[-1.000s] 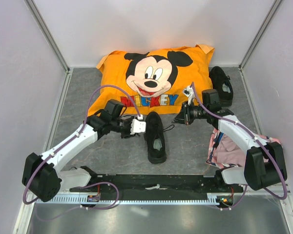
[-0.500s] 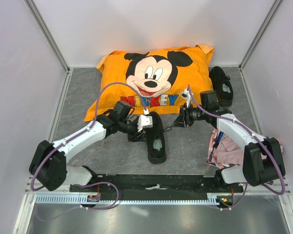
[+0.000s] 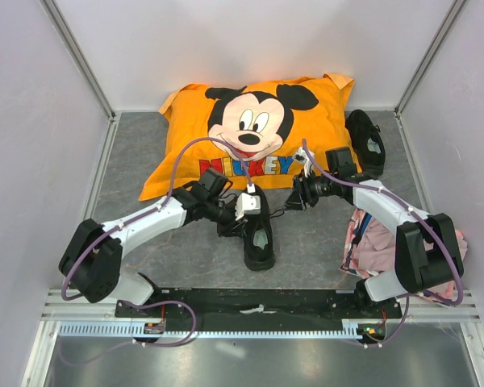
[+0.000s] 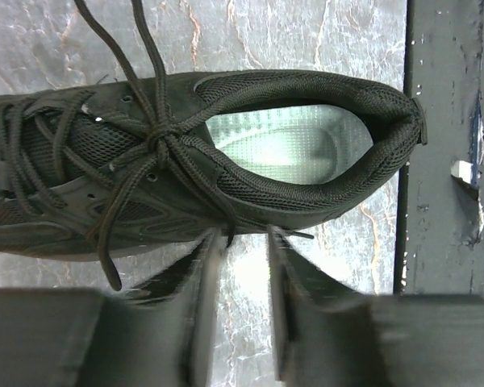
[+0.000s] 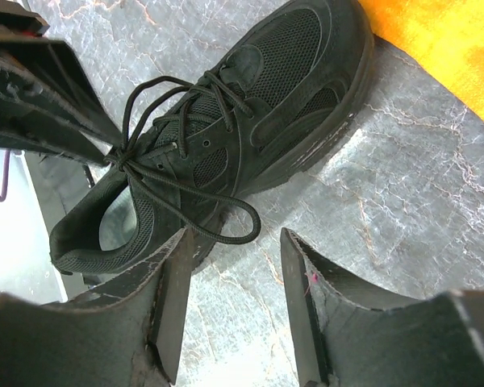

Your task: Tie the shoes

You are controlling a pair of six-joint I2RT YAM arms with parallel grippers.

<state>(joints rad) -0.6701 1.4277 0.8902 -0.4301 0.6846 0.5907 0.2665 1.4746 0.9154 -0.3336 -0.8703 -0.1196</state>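
Top external: left hand at left flank of near shoe on counter, fingers narrowly apart, empty. Laces bunch in 1 knot. Right hand right of toe, fingers apart, empty. 2nd shoe back right, beside pillow.

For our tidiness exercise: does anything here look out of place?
The far shoe sits alone in the far right corner, apart from the centre shoe, whose lace ends trail loose. A pink cloth lies crumpled beside the right arm.
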